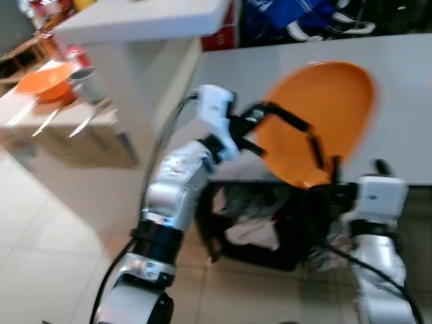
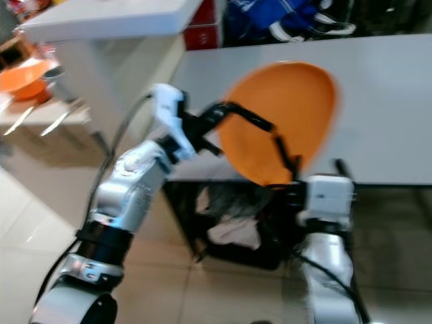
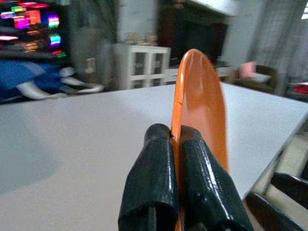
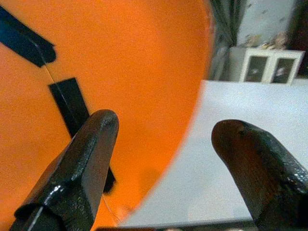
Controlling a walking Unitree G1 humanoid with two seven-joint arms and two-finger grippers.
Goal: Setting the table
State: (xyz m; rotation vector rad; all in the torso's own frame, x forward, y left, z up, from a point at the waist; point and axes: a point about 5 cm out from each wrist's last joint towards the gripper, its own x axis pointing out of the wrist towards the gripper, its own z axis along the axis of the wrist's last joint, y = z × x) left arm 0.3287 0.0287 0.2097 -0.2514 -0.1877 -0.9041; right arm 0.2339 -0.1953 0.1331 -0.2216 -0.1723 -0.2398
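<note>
1. One orange plate point(image 1: 317, 115) is in my keeping, held up on edge at centre frame in the head views, in front of the white table point(image 1: 405, 88); its broad face is turned toward the camera and its long axis runs from lower left to upper right.
2. My left gripper point(image 3: 178, 159) is clamped on the plate's rim, both fingers point(image 3: 149, 183) pressed against it, the plate seen edge-on between them.
3. My right gripper point(image 4: 163, 159) stands open at the plate's lower edge; one finger point(image 4: 86, 159) lies before the orange face, the other over the table. Whether it touches the plate I cannot tell.
4. Under the table, at lower centre, sits a dark basket point(image 1: 270, 236) with light cloth in it.
5. At upper left, a second table point(image 1: 61, 121) carries an orange bowl point(image 1: 46, 81), a metal cup point(image 1: 84, 81) just beside it, and cutlery point(image 1: 88, 120). A white counter point(image 1: 148, 20) stands between that table and the plate.
</note>
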